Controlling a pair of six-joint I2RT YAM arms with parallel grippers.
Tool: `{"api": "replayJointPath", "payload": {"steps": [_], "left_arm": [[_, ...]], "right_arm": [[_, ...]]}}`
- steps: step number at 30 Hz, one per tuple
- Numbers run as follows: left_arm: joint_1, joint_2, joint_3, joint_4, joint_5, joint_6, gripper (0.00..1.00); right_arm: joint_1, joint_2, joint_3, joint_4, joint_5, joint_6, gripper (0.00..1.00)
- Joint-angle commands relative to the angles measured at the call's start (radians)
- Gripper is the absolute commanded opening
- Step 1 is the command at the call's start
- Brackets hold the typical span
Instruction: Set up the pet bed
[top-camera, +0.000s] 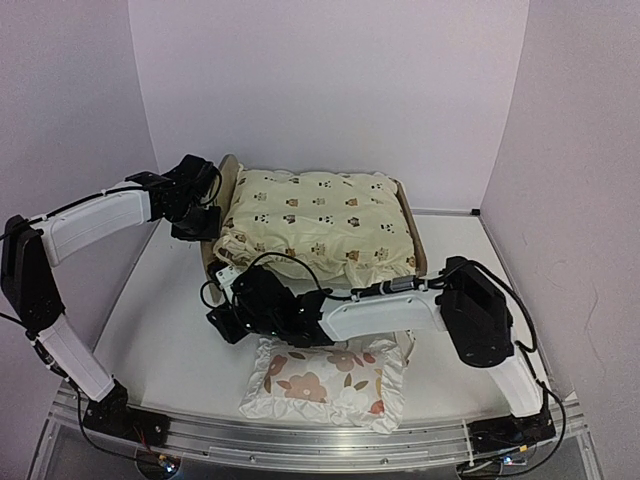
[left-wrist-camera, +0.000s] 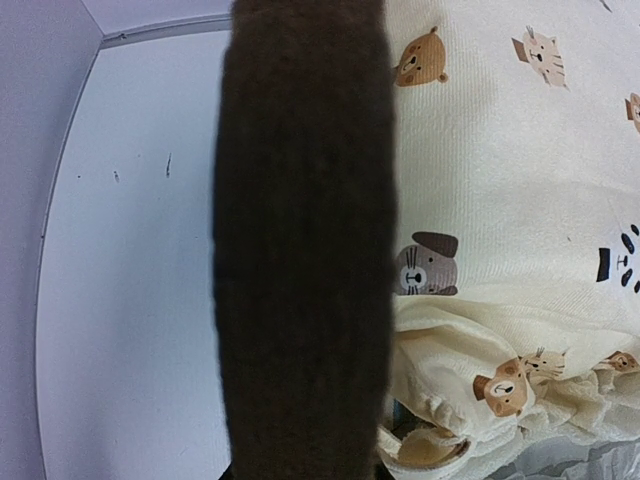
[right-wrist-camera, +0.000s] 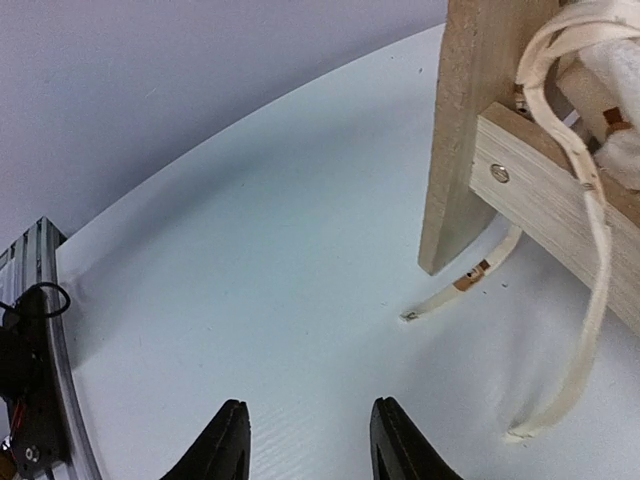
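The bed (top-camera: 417, 240) sits at the back middle of the table (top-camera: 170, 300), and the cushion (top-camera: 320, 215) is already on it, though it's bunched up at the near-left corner. The pillow (top-camera: 330, 380) lies flat on the table in front, so my guess is that's the piece left to place.

The left gripper (top-camera: 210, 205) is at the headboard (top-camera: 229, 178) and looks pinched onto its edge. The right gripper (right-wrist-camera: 305, 445) hangs low beside the bed's near-left corner, fingers spread, nothing between them.

How I'd do it: leave the left one clamped so the frame can't slide. Lift the right one straight up before swinging it, because the strings (right-wrist-camera: 590, 250) dangle right there and would snag easily. Then take the pillow by its ruffle, not the middle, and lay it at the headboard end. Smoothing that bunched corner first wouldn't hurt either.

As for the views, only the top camera shows the pillow and both arms together. The right wrist view is the only one showing the bed leg (right-wrist-camera: 465, 150) on the table, with loose strings trailing down past the rail. The left wrist view gives just a dark band of headboard up close and the cushion's animal print (left-wrist-camera: 500, 170). Its own fingers aren't visible, so the grip there is a judgement.
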Motion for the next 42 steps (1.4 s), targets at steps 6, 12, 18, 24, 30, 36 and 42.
{"api": "replayJointPath", "payload": {"steps": [6,12,18,24,30,36,42], "left_arm": [[0.004,-0.073,0.058,0.123,-0.051,0.01,0.0],[0.002,-0.087,0.044,0.121,-0.036,0.009,0.0],[0.001,-0.097,0.03,0.127,-0.023,0.007,0.0],[0.0,-0.107,0.019,0.129,-0.023,0.008,0.0],[-0.001,-0.109,0.01,0.136,-0.022,0.006,0.0],[-0.001,-0.106,0.008,0.137,-0.028,0.008,0.0],[0.0,-0.105,0.006,0.134,-0.041,0.008,0.0]], "right_arm": [[-0.002,0.264,0.308,-0.093,0.112,0.027,0.46],[-0.002,0.394,0.462,-0.132,0.251,-0.05,0.53],[-0.002,0.49,0.576,-0.134,0.33,-0.111,0.62],[-0.003,0.555,0.637,-0.125,0.397,-0.171,0.61],[-0.003,0.568,0.596,-0.109,0.423,-0.186,0.43],[-0.005,0.564,0.56,-0.099,0.419,-0.182,0.18],[-0.005,0.488,0.447,-0.08,0.376,-0.16,0.0]]}}
